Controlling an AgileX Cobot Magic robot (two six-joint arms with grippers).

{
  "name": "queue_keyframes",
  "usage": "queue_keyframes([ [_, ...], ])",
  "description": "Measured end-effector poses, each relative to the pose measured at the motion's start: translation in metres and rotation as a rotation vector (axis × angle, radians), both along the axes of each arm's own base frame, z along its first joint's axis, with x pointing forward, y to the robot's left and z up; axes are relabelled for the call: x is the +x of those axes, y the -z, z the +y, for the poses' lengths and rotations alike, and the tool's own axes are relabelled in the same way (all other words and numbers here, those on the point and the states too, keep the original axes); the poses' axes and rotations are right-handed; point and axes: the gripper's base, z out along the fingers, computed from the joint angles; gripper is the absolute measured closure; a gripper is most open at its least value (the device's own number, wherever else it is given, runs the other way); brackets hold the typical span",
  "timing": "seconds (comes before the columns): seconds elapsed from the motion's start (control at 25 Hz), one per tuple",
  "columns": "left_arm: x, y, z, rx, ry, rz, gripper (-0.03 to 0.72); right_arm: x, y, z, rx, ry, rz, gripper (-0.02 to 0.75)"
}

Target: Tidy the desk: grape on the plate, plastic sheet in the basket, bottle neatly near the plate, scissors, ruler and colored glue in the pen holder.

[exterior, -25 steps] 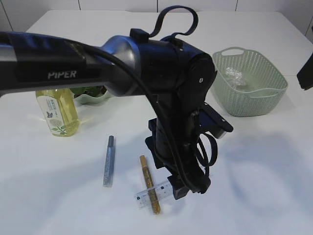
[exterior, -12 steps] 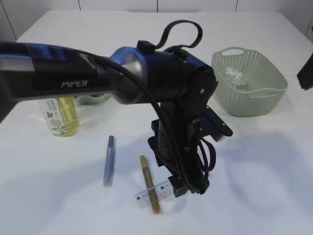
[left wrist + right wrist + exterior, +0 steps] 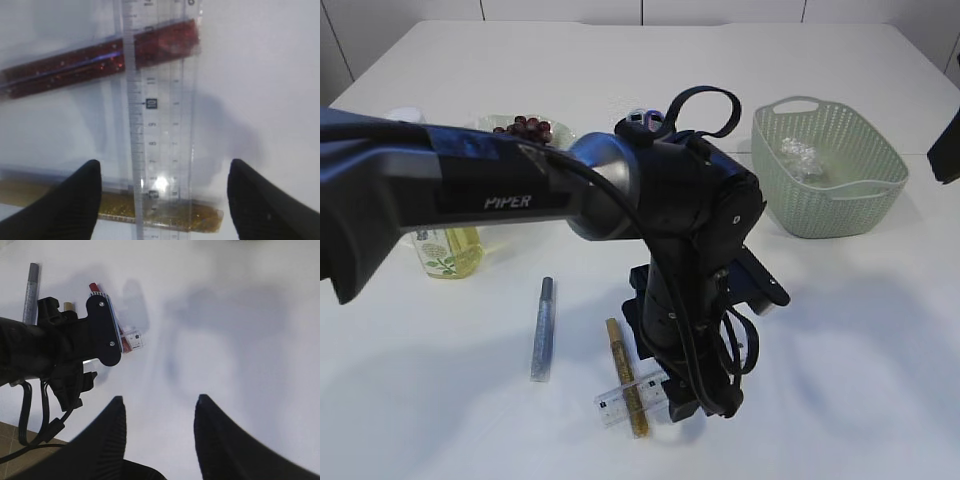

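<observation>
My left gripper [image 3: 162, 200] is open, pointing down, its fingers on either side of the clear ruler [image 3: 160, 115]. The ruler lies across a gold glitter glue [image 3: 165, 212] and a red glitter glue [image 3: 100, 57]. In the exterior view the left gripper [image 3: 688, 402] is low over the ruler [image 3: 620, 398] and gold glue [image 3: 623, 372]; the red glue is hidden by the arm. A silver glue [image 3: 542, 328] lies to the left. My right gripper [image 3: 160, 407] is open and empty above bare table.
The yellow bottle [image 3: 448, 250] stands at the left. Grapes [image 3: 525, 127] lie on the plate behind it. The green basket [image 3: 840, 195] at the right holds the plastic sheet [image 3: 798, 155]. A holder top [image 3: 642, 118] shows behind the arm.
My left arm has lowered and its gripper has come down closer to the ruler. The grapes and plate have come into view behind the arm.
</observation>
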Motion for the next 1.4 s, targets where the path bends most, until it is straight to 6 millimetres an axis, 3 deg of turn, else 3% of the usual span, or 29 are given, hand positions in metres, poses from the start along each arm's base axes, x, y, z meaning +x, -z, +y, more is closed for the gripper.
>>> queue_keyframes([
  [1.4, 0.0016, 0.0108, -0.0023, -0.008, 0.006, -0.005, 0.117, 0.0000, 0.0000, 0.0000, 0.000, 0.000, 0.000, 0.374],
])
